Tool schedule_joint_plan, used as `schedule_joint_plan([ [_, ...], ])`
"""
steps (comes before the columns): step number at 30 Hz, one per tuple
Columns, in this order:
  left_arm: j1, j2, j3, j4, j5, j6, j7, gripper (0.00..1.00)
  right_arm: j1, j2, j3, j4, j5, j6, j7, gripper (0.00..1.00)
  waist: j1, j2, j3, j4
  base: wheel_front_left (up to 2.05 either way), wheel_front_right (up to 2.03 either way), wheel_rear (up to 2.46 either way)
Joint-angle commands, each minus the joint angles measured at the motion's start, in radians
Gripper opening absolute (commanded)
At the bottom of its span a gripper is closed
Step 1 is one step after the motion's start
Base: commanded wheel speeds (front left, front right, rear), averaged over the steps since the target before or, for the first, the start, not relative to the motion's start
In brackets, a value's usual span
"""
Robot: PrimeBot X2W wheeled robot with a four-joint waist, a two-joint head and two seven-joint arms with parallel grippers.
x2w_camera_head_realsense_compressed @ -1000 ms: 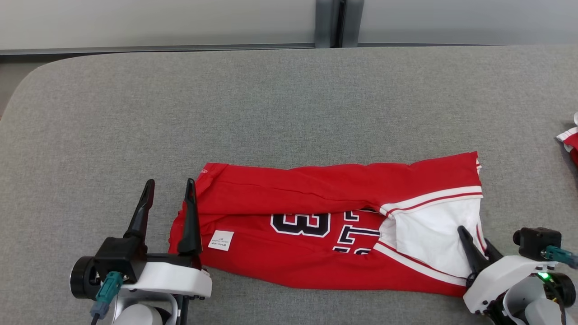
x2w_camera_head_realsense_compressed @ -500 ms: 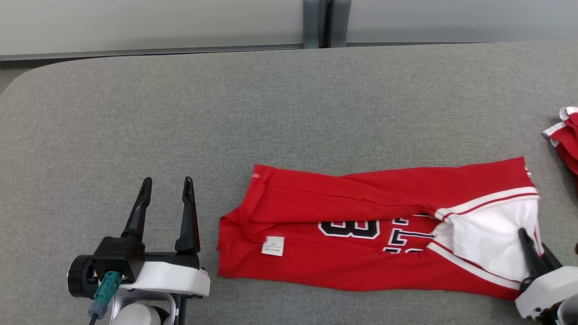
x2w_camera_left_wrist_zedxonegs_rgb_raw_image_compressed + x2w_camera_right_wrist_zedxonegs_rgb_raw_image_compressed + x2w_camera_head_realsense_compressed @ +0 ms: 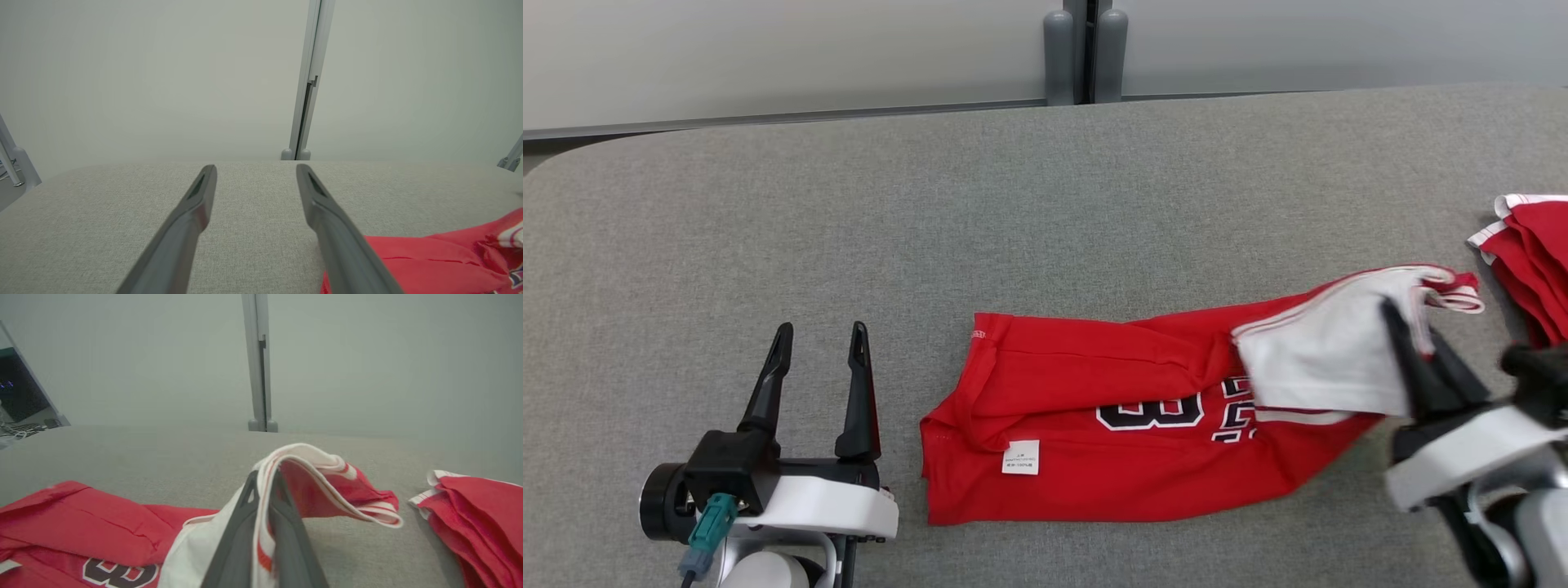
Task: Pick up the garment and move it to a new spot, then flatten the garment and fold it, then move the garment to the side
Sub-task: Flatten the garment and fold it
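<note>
Table (image 3: 1045, 204): grey top, garment (image 3: 1094, 392) folded into a long band, lying front, right of centre. White-trimmed right end lifted, rest flat; probably a fold back leftward over the garment. Right gripper (image 3: 264, 486) pinched tight on that raised end. Left gripper (image 3: 821, 328) spread, empty, just left of the garment. Label (image 3: 1020, 457) faces up

Open grey table (image 3: 849, 204) beyond and left of the garment (image 3: 1094, 441); another red pile (image 3: 1535, 245) near its right end.
</note>
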Motion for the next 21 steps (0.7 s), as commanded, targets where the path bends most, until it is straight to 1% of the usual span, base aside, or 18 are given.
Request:
schedule_joint_plan([
  [1,-0.002,0.006,0.002,-0.002,-0.003,0.002,-0.001,1.00,-0.012,0.010,0.015,-0.026,-0.008,-0.001,0.018,0.00,0.0000,-0.0001,-0.002,0.001,0.00,0.00,0.00],
  [3,-0.004,0.004,-0.002,-0.002,-0.004,0.000,0.001,1.00,-0.023,0.035,0.067,-0.101,-0.020,-0.001,0.061,0.00,0.0000,-0.0001,-0.005,0.004,0.00,0.00,0.00],
  [6,-0.014,0.001,-0.009,-0.003,-0.004,-0.004,0.005,1.00,-0.044,0.069,0.164,-0.166,-0.017,-0.001,0.110,0.00,0.0000,-0.0001,-0.005,0.017,0.00,0.00,0.00],
  [9,-0.019,-0.003,-0.013,-0.003,-0.005,-0.004,0.004,1.00,-0.075,0.108,0.265,-0.166,0.003,-0.001,0.141,0.00,0.0000,-0.0001,0.000,0.032,0.00,0.00,0.00],
  [10,-0.020,-0.005,-0.015,-0.003,-0.005,-0.005,0.004,1.00,-0.083,0.126,0.299,-0.156,0.014,-0.001,0.150,0.00,0.0000,-0.0001,0.003,0.038,0.00,0.00,0.00],
  [11,-0.023,-0.008,-0.016,-0.001,-0.006,-0.006,0.003,1.00,-0.105,0.155,0.359,-0.124,0.028,0.000,0.155,0.00,0.0000,-0.0001,0.008,0.049,0.00,0.00,0.00],
  [14,-0.032,-0.016,-0.022,0.001,-0.005,-0.009,0.001,1.00,-0.137,0.201,0.433,-0.058,0.050,0.000,0.146,0.00,0.0000,-0.0001,0.023,0.066,0.00,0.00,0.00],
  [16,-0.039,-0.022,-0.026,0.005,-0.003,-0.011,0.000,1.00,-0.153,0.237,0.464,-0.009,0.074,0.000,0.128,0.00,0.0000,-0.0001,0.033,0.077,0.00,0.00,0.00],
  [21,-0.049,-0.029,-0.029,0.017,0.001,-0.018,-0.003,1.00,-0.214,0.289,0.513,0.130,0.104,0.000,0.085,0.00,0.0000,-0.0001,0.057,0.094,0.00,0.00,0.00],
])
